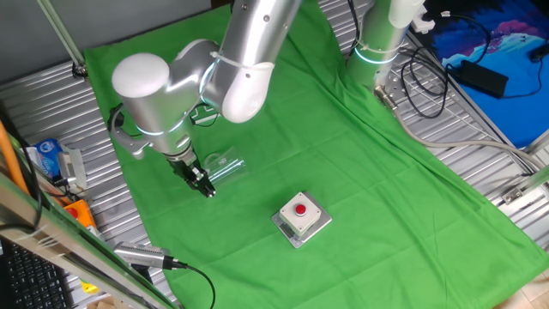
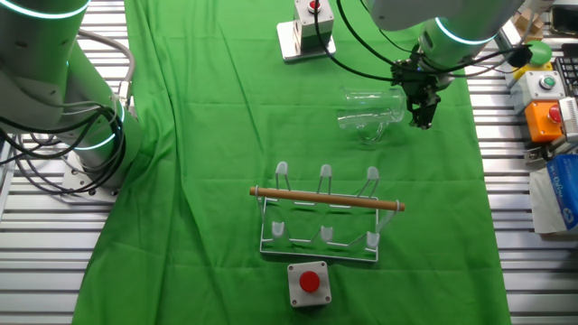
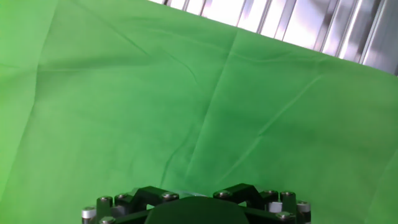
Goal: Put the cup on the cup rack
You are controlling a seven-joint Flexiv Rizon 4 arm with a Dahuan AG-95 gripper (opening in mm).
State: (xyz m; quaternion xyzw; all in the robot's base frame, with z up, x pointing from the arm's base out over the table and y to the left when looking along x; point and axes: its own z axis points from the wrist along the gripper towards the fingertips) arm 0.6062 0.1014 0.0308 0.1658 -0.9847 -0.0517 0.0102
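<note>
At upper right, the clear cup (image 2: 370, 112) lies on its side, not yet grasped, beside the gripper (image 2: 424, 116), finger spread unclear; the cup rack (image 2: 325, 217), lower centre, holds nothing.

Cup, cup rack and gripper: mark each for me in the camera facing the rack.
cup (image 2: 370, 110): the other fixed view, on its clear side wall; it lies tipped over.
cup rack (image 2: 325, 198): the other fixed view, on the wooden dowel.
gripper (image 2: 424, 116): the other fixed view, between the dark fingertips.

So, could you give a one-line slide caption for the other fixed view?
Gripper beside a clear cup lying on green cloth, above the white cup rack.
</note>
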